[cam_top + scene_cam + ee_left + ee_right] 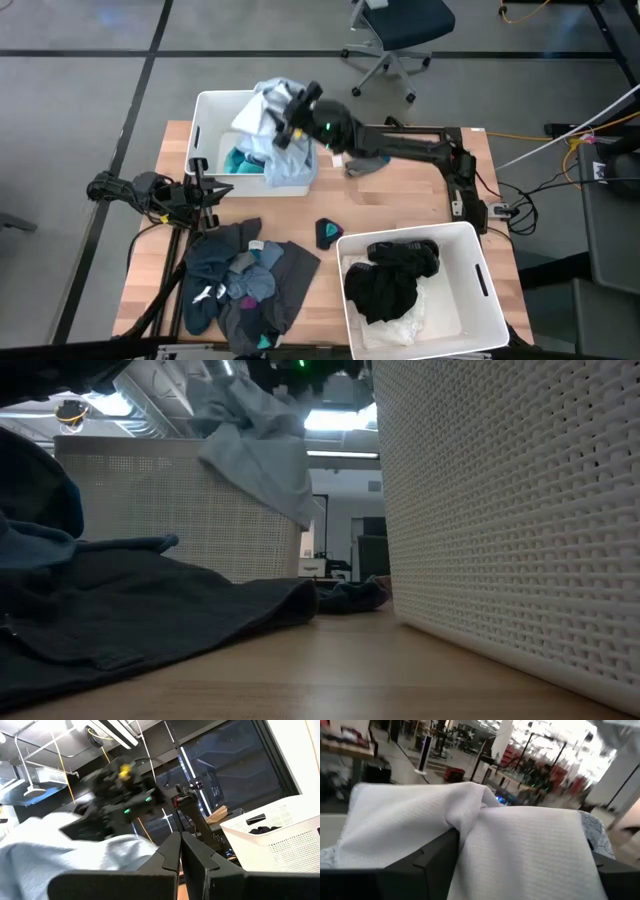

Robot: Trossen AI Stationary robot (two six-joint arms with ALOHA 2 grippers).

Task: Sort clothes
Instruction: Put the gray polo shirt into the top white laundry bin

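Observation:
My right gripper (290,118) is above the far-left white bin (215,110), part open at a pale grey-blue garment (262,122), which also shows in the low view (255,445). A teal garment (240,160) lies in that bin. A pile of dark grey, blue and teal clothes (240,285) lies on the table at the near left. A small dark sock (328,233) lies mid-table. My left gripper (205,190) is shut and empty beside the bin's near wall, and shows in its wrist view (180,847). My right gripper has the pale garment (470,820) draped over its two parted fingers (430,862); the cloth spills over both of them and hides the fingertips. The garment hangs slack below the gripper, over the bin, with a lower corner (300,510) in front of the bin's wall.
A second white bin (470,250) at the near right holds black and white clothes (390,285). A dark garment (365,163) lies under my right arm. The dark grey garment (150,610) spreads over the table between the bins.

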